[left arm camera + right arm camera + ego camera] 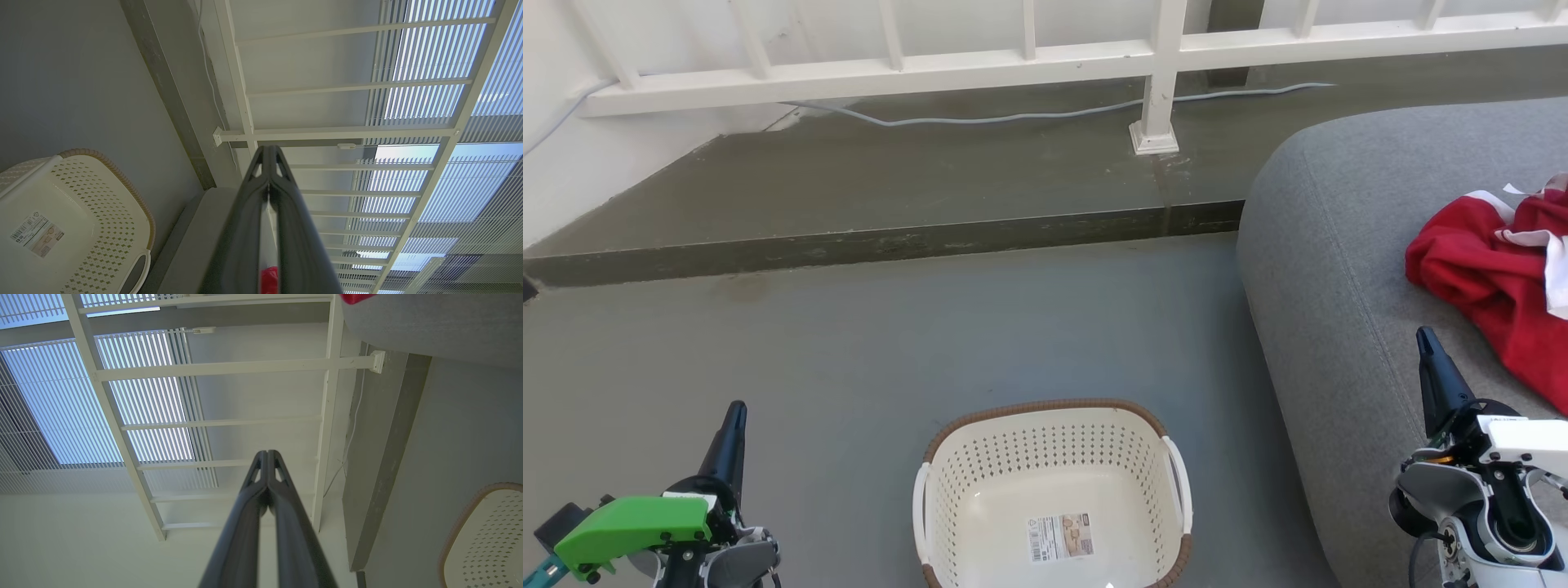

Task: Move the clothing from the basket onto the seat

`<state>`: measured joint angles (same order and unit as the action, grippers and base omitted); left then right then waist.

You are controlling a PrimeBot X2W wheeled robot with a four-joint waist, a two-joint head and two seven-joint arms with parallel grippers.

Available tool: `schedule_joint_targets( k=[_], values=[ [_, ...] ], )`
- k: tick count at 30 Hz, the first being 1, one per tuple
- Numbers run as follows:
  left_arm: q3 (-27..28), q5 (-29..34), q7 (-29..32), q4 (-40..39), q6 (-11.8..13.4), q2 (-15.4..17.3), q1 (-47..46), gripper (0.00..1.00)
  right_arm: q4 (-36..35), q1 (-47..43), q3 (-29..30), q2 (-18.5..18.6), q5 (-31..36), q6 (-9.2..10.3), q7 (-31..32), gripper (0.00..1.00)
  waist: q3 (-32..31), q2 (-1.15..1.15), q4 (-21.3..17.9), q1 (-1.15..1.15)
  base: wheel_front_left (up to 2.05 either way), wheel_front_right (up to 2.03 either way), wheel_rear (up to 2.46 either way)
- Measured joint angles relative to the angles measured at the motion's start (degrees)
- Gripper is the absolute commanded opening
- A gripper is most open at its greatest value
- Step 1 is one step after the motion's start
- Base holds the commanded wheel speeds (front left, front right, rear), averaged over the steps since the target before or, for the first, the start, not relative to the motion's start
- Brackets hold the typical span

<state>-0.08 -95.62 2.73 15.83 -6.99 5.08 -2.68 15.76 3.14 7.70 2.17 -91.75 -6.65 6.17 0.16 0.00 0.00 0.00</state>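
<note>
The basket (1045,406) is standing on the grey floor (849,343), just beside the front edge of the seat (1339,269), holding nothing but its label sticker (1059,536). Red-and-white clothing (1494,278) is lying bunched on the seat and running off the head view's right border, so its far part can't be checked. The left gripper (735,412) is hanging left of the basket, fingers pressed together, carrying nothing. The right gripper (1425,339) is hovering over the seat near the garment's lower hem, fingers likewise pressed together and bare.

Task is looking finished. Risks:
- A swinging right arm catching the loose hem and dragging fabric toward the cushion's rounded edge.
- The base rolling forward and knocking the light basket.
</note>
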Motion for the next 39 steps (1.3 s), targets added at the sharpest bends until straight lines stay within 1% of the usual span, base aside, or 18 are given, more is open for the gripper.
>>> schedule_joint_targets(
  k=[39],
  values=[
    [0.1,0.0,0.2,0.1,0.0,-0.1,0.0,0.00,0.0,0.0,0.0,0.0,0.0,-0.07,0.0,0.00,0.0,0.00,0.0,0.00,0.00,0.00,0.00]
  ],
)
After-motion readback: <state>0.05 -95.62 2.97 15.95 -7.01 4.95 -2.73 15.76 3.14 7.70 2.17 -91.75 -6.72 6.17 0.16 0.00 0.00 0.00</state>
